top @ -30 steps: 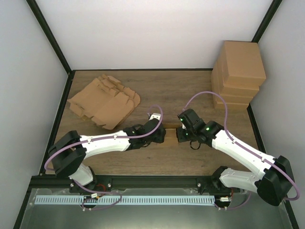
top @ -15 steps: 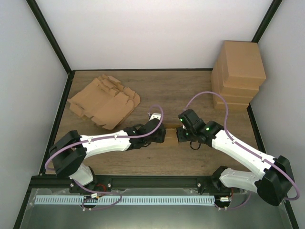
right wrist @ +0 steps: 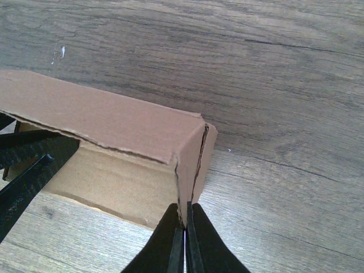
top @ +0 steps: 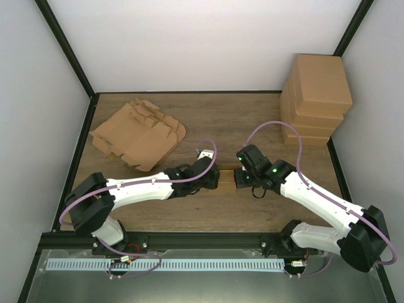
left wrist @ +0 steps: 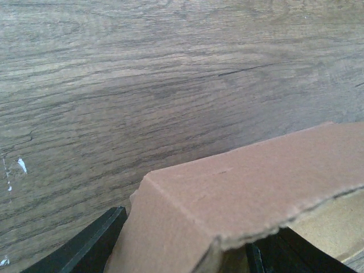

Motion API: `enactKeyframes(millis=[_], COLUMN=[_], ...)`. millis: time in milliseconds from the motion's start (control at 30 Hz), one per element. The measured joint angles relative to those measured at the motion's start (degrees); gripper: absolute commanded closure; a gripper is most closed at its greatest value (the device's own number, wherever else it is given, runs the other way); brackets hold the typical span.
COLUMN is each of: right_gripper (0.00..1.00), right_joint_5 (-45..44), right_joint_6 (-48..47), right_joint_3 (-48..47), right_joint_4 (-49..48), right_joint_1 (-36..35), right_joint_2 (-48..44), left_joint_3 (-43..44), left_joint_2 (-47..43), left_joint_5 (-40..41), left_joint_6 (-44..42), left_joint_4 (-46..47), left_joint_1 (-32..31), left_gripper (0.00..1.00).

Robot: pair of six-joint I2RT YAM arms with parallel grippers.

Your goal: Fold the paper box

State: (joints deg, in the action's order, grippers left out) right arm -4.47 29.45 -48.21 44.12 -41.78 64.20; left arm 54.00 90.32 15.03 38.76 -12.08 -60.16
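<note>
The paper box (top: 226,177), a small brown cardboard box, partly folded, lies on the wooden table between the two arms. In the left wrist view its end (left wrist: 239,187) fills the space between my left gripper's (left wrist: 187,244) black fingers (left wrist: 96,242), which are closed against it. My left gripper (top: 214,178) holds the box's left end. My right gripper (right wrist: 185,224) is shut on the doubled cardboard wall at the box's right corner (right wrist: 190,165). The box's top flap (right wrist: 108,119) leans over its open inside. The right gripper (top: 238,178) meets the box from the right.
A loose pile of flat cardboard blanks (top: 139,132) lies at the back left. A stack of finished boxes (top: 315,95) stands in the back right corner. White walls with black frame posts close in the table on three sides.
</note>
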Motion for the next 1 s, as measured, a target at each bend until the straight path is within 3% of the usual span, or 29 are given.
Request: enactKeyframes(millis=[633,767,900,1000], right_gripper=[0.99,0.91,0.77,0.74], right_joint_5=[1.4,1.4,1.4,1.5], right_joint_6=[2.4,2.9,3.1,3.0], right_joint_3=[0.0,0.0,0.0,-0.1], right_joint_4=[-0.2,0.2,0.9,1.6], right_joint_1=[-0.5,-0.6,-0.7,-0.8], right_joint_2=[2.6,2.6,2.6,2.3], left_joint_3=[0.4,1.1,1.3,1.6], left_joint_2=[-0.1,-0.2,-1.4,-2.6], left_joint_5=[0.3,0.3,0.0,-0.6], left_joint_6=[0.0,-0.1,-0.3,-0.5], left_joint_4=[-1.1,-2.6,-5.3,-8.3], left_joint_1=[0.0,0.0,0.0,0.0], left_gripper=[0.41,0.33,0.30,0.27])
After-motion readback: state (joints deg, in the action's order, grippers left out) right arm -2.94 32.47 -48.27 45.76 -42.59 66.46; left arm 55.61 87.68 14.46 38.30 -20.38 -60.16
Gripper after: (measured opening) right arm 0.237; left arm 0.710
